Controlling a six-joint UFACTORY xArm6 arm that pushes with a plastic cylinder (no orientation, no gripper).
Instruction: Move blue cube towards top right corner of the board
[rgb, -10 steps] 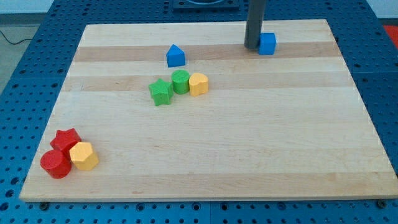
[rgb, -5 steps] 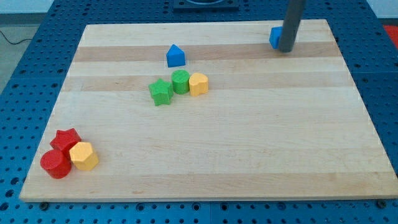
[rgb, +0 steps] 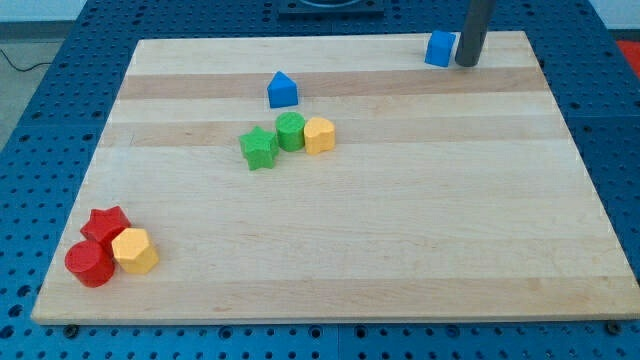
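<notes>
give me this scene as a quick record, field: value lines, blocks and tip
board: wooden board
my tip: near the view's top right, just right of the blue cube
blue cube: by the top edge, close to the top right corner
blue house-shaped block: upper middle
middle cluster: green star, green cylinder, yellow block
bottom left cluster: red star, red cylinder, yellow hexagonal block
</notes>
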